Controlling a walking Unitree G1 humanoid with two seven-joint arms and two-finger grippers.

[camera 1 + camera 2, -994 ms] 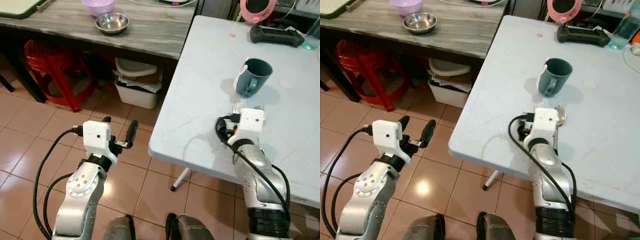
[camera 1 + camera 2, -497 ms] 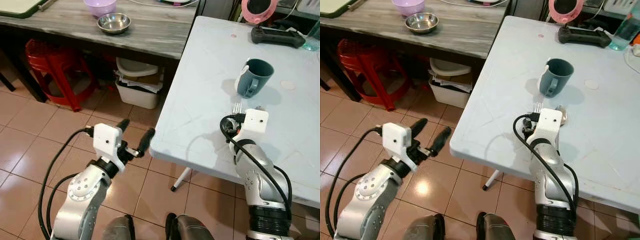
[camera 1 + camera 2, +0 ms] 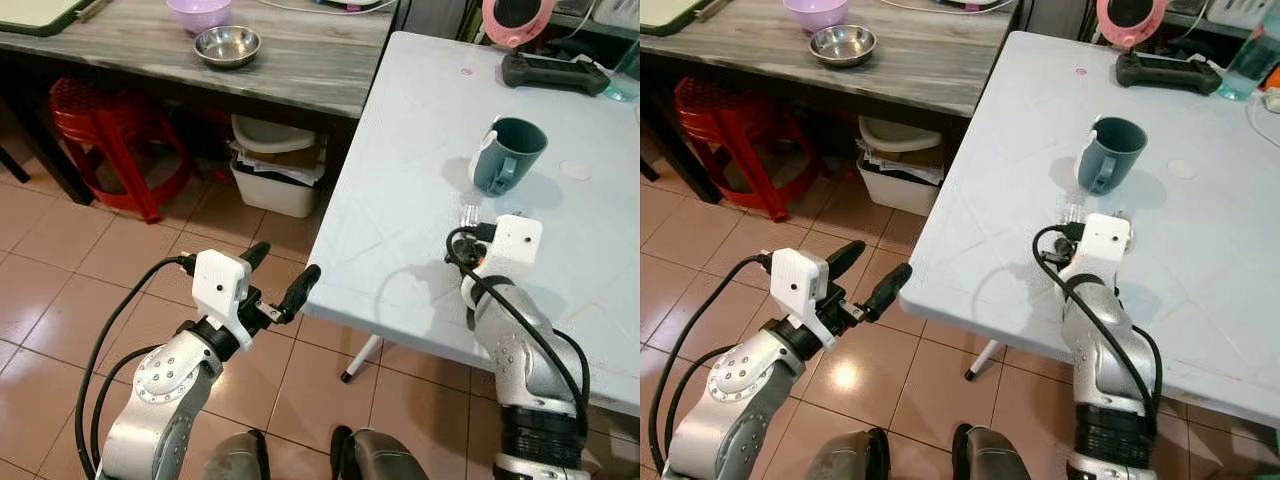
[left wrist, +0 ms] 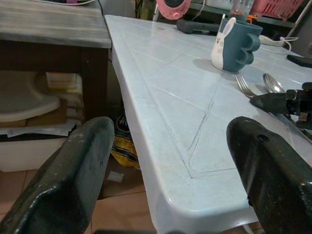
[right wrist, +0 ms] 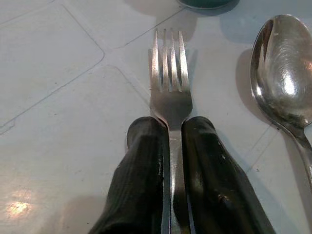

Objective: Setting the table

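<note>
The right gripper [image 5: 170, 146] is resting low on the white plastic bench [image 3: 400, 180], w/ its two black fingers [image 5: 141, 170] pinched tight on the handle of a silver metal fork [image 5: 169, 83], nearly no gap between them. The fork is lying flat on the bench top, tines pointing toward the dark teal ceramic mug [image 3: 508, 153], which is standing upright just beyond the tines. A silver metal spoon [image 5: 282, 83] is lying just beside the fork, parallel to it, not touching, bowl end toward the mug too. The left gripper [image 3: 868, 277] is hovering off the near left corner of the white bench, over the brown tiled floor [image 3: 60, 260], w/ fingers spread wide & holding nothing; in the left wrist view the bench corner is sitting between the two fingers [image 4: 73, 170], whether touching I can't tell. Further back on the white bench, a black handheld controller [image 3: 555, 72] is lying near the far edge, w/ a pink round object [image 3: 515, 20] behind it, cut off by the frame. To the robot's left a grey wood-grain bench [image 3: 200, 60] is carrying a small round stainless steel bowl [image 3: 227, 46] & a lilac plastic bowl [image 3: 197, 12] just behind it. Under that bench, a red plastic stool [image 3: 100, 130] is standing on the tiles, & a white plastic bin [image 3: 275, 170] stuffed w/ paper is sitting close to the white bench's edge.
</note>
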